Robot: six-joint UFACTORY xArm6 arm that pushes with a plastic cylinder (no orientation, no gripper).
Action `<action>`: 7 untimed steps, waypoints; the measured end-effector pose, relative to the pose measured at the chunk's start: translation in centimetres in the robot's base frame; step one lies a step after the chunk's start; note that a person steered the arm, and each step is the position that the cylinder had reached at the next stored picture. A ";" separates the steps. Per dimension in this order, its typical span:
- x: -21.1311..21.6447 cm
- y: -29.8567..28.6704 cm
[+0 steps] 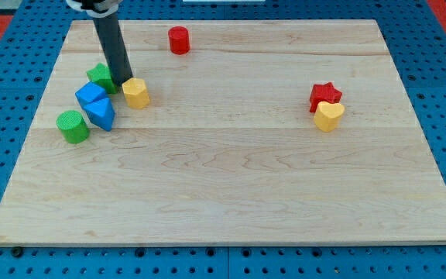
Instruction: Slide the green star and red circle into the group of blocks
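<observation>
The green star (99,77) sits at the view's upper left, touching a blue cube (90,95). My tip (122,81) rests just right of the green star, between it and a yellow hexagon (136,92). The red circle (179,39) stands alone near the view's top edge, right of the rod. The group at left holds the blue cube, a blue triangle (101,113), a green circle (73,126) and the yellow hexagon.
A red star (324,94) and a yellow heart (329,115) touch each other at the view's right. The wooden board (231,186) lies on a blue pegboard.
</observation>
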State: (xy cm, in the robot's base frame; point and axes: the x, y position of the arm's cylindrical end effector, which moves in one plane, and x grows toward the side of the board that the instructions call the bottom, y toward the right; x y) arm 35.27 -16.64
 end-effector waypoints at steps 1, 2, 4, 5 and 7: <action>-2.9 0.0; -7.1 -1.8; -3.8 -5.5; -4.5 -3.8; -1.6 -3.5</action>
State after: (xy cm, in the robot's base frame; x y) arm 33.65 -20.13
